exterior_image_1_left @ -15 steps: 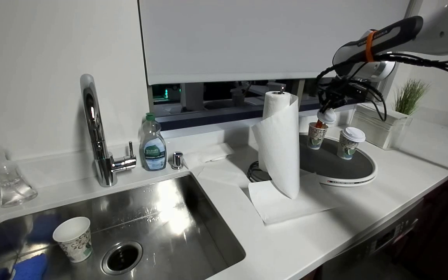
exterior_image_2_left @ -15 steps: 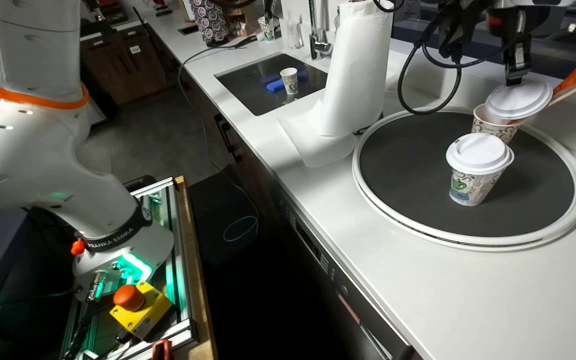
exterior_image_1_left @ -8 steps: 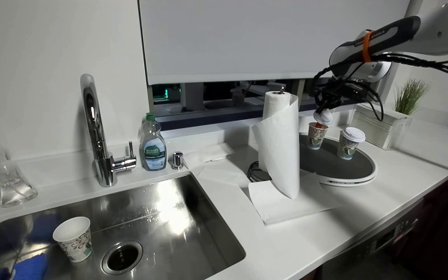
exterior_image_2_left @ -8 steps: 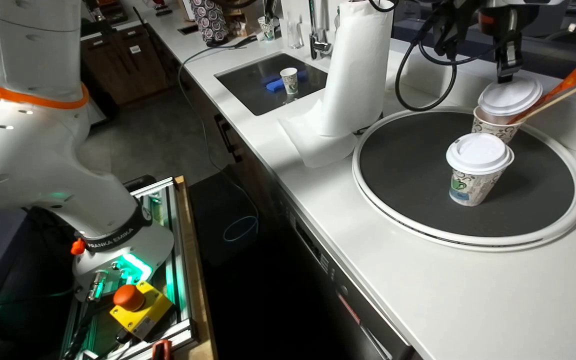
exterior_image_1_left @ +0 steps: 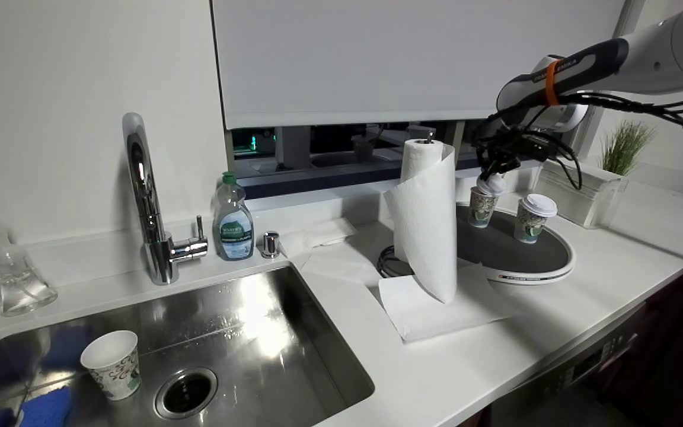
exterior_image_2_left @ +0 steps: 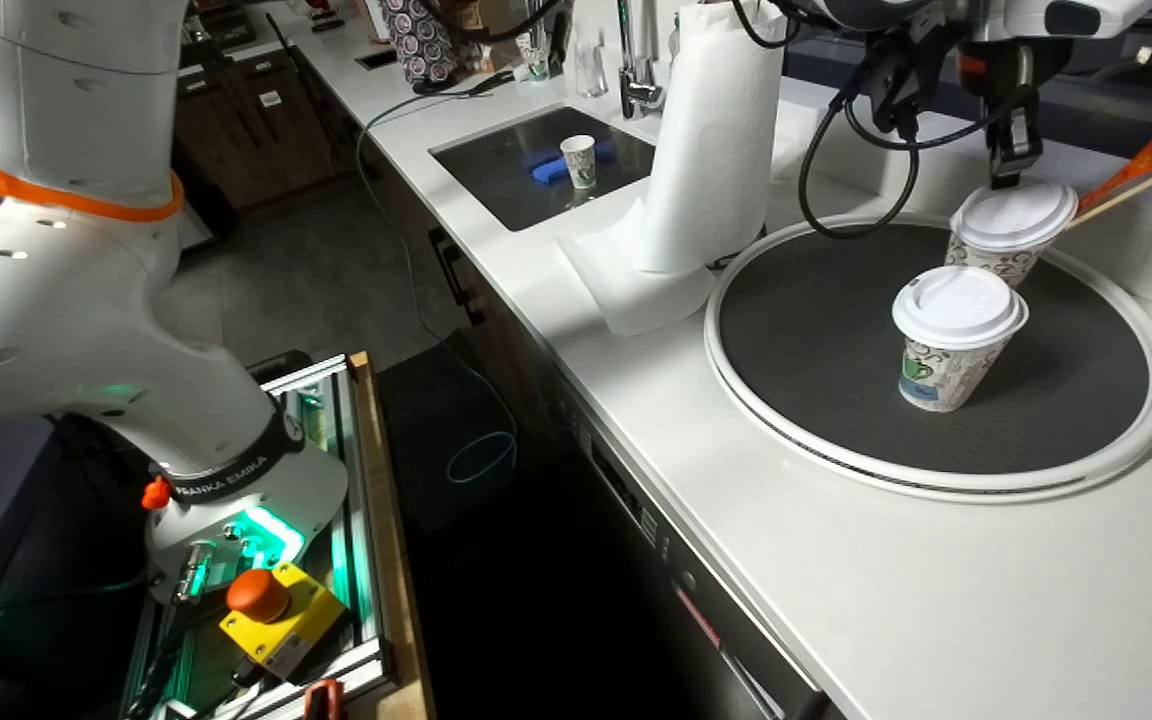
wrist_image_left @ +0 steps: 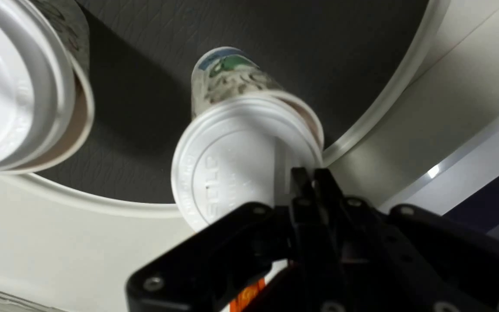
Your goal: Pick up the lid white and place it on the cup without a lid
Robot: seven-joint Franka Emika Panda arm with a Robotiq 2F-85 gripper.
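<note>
The white lid (exterior_image_2_left: pixel 1014 213) is at the top of a patterned paper cup (exterior_image_2_left: pixel 988 256) near the back of the round grey turntable (exterior_image_2_left: pixel 816 330). My gripper (wrist_image_left: pixel 311 173) is shut on the lid's edge in the wrist view. In that view the lid (wrist_image_left: pixel 241 169) covers most of the cup's mouth, but a strip of the cup's (wrist_image_left: pixel 236 82) inner wall shows past it, so it sits off-centre. Whether it touches the rim all round is hidden. In an exterior view the gripper (exterior_image_1_left: pixel 487 174) is right above the lid (exterior_image_1_left: pixel 491 184).
A second cup with a white lid (exterior_image_2_left: pixel 958 308) stands close by on the turntable. An orange packet (exterior_image_2_left: pixel 1126 175) and a wooden stick (exterior_image_2_left: pixel 1116 202) poke out behind the held lid; their lower ends are hidden. A paper towel roll (exterior_image_1_left: pixel 427 225) and planter (exterior_image_1_left: pixel 581 193) stand nearby.
My gripper first moved slightly sideways with the lid, then down. The lid has come down to the cup's rim, and the cup's open mouth no longer shows in the exterior views.
</note>
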